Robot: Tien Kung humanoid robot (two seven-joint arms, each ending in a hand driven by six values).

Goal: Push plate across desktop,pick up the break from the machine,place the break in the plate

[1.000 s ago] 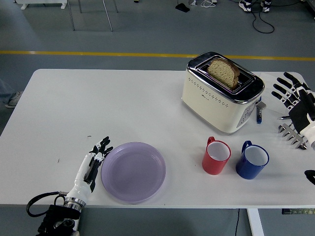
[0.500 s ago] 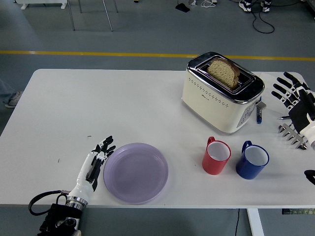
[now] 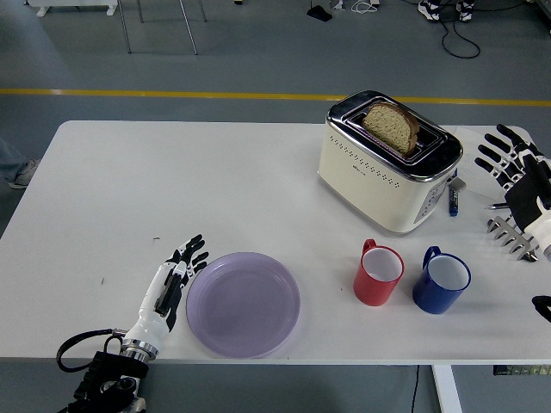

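Table (image 3: 172, 181): white.
Toaster (image 3: 387, 168): far right, cream; bread (image 3: 392, 125) upright in its slot.
Plate (image 3: 244, 303): purple, near edge.
Left hand (image 3: 172, 280): fingers straight, flat against plate's left rim.
Right hand (image 3: 510, 159): spread, empty, beside toaster.

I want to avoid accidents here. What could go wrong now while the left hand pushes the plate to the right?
1. The purple plate lies close to the table's near edge; a skewed push by the left hand might slide it off.
2. The red mug stands in the plate's path to the right and might be knocked.
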